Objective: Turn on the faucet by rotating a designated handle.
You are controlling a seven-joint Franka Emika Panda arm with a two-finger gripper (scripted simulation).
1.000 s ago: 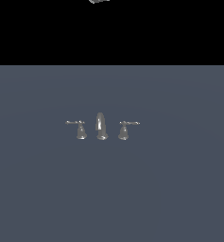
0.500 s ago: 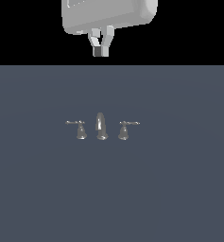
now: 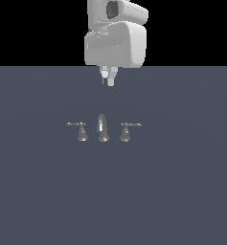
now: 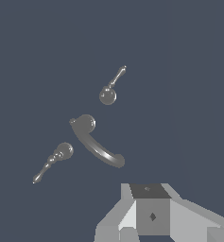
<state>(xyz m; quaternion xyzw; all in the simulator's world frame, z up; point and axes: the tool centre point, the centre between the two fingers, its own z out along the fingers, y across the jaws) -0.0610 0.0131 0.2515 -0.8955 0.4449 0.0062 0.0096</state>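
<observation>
The white robot arm (image 3: 116, 40) hangs over the far part of the grey-blue desk (image 3: 182, 191) in the exterior view, with the pincer (image 3: 107, 79) pointing down. Its fingers sit close together with nothing between them, so it looks closed and empty, well apart from the faucet (image 3: 103, 128).

The faucet stands near the middle of the desk as three small chrome pieces in a row. The curved spout (image 3: 102, 127) is in the centre, upright. The handle (image 3: 126, 131) to be turned is on the exterior view's right of the spout, a bell-shaped base with a thin lever pointing outward to that side. The other handle (image 3: 80, 130) mirrors it on the exterior view's left.

The wrist view looks down on all three pieces from above: the arched spout (image 4: 95, 142) lies between two round-topped handles whose levers point away from it in opposite directions. The grey pincer body (image 4: 151, 212) fills the edge of that view, clear of the faucet.
</observation>
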